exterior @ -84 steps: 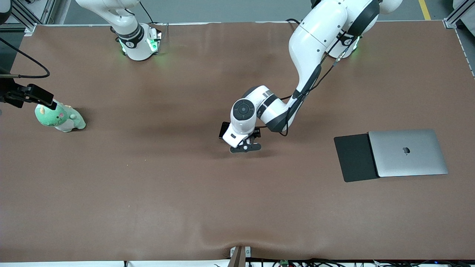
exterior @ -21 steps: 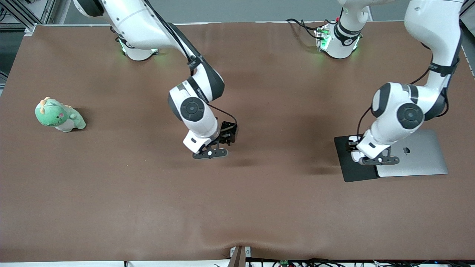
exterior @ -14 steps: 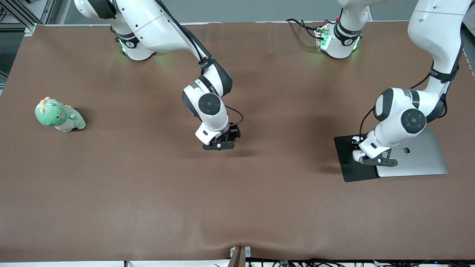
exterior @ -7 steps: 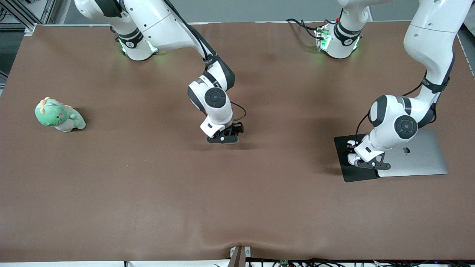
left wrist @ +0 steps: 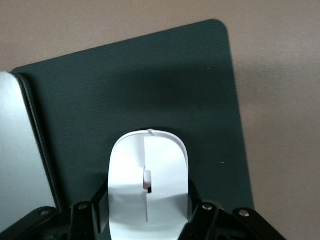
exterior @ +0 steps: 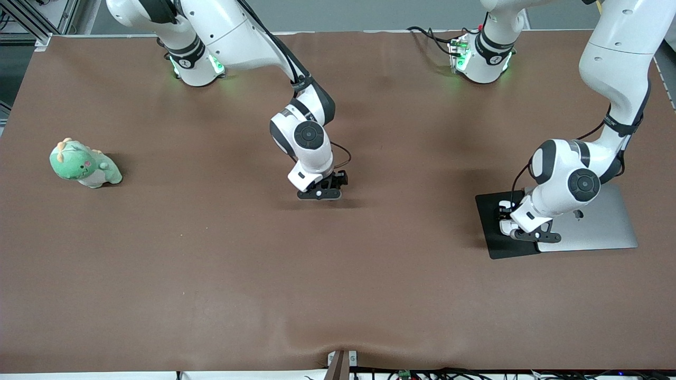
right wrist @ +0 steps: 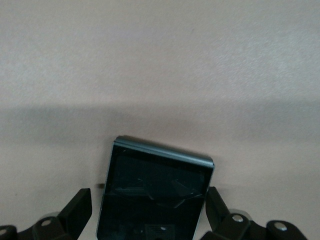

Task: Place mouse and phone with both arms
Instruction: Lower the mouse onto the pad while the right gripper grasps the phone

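Note:
The white mouse (left wrist: 148,200) sits between the fingers of my left gripper (left wrist: 148,212), which is shut on its sides. It hangs low over the black mouse pad (left wrist: 150,85) beside the laptop; the front view shows that gripper (exterior: 515,228) over the pad (exterior: 491,232). The black phone (right wrist: 155,200) lies flat on the brown table at its middle. My right gripper (right wrist: 147,212) is down around it and open, one finger (right wrist: 77,207) on each side with a gap showing. In the front view the right gripper (exterior: 323,187) hides the phone.
A closed silver laptop (exterior: 602,229) lies partly on the mouse pad, toward the left arm's end of the table. A green plush dinosaur (exterior: 84,164) stands near the right arm's end. Brown table cloth (exterior: 338,290) stretches toward the front camera.
My right arm has swung in and come down around the phone. My left gripper has carried the mouse from the table's middle to the pad and shifted slightly over it.

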